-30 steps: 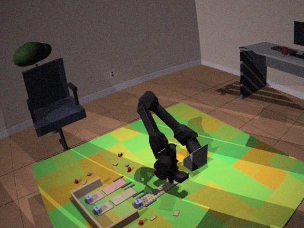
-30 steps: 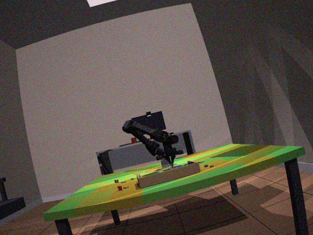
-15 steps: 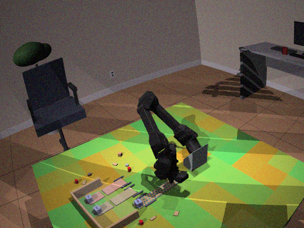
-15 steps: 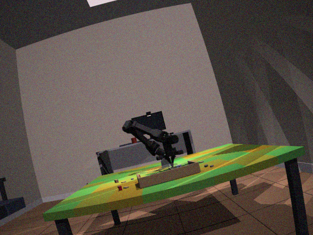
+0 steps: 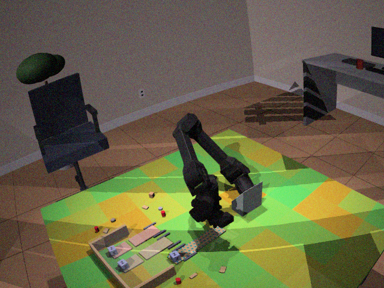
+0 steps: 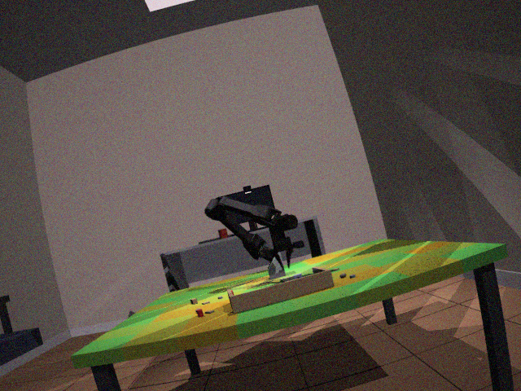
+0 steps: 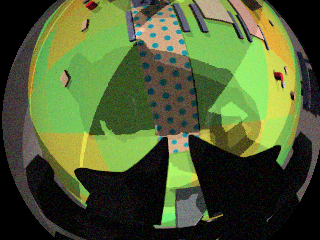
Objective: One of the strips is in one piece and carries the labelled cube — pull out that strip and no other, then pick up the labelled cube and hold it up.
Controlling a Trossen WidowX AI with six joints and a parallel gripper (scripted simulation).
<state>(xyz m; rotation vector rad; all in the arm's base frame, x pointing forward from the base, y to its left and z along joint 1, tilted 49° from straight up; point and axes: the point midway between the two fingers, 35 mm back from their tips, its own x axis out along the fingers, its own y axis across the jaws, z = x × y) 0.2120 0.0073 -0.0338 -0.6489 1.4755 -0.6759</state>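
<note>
A dotted strip (image 5: 189,247) (image 7: 167,85) lies in one piece on the table, with a pale-blue lettered cube (image 5: 174,255) on its far end from the arm. The pink strip (image 5: 144,235) (image 7: 247,17) and the beige strip (image 5: 156,248) (image 7: 212,10) are each split by a gap; lettered cubes (image 5: 111,250) (image 5: 122,264) sit on their separate rear pieces. My gripper (image 6: 286,267) (image 7: 178,140) is slightly open and empty, pointing down above the near end of the dotted strip. Its fingertips are hidden in the top view.
A low wooden wall (image 5: 110,237) (image 6: 282,290) surrounds the cube ends on three sides. Short dark rails (image 5: 159,233) (image 7: 199,17) flank the strips. A grey upright panel (image 5: 252,198) stands by the arm's base. Small tiles and red cylinders (image 5: 162,213) (image 5: 178,281) are scattered outside the wall.
</note>
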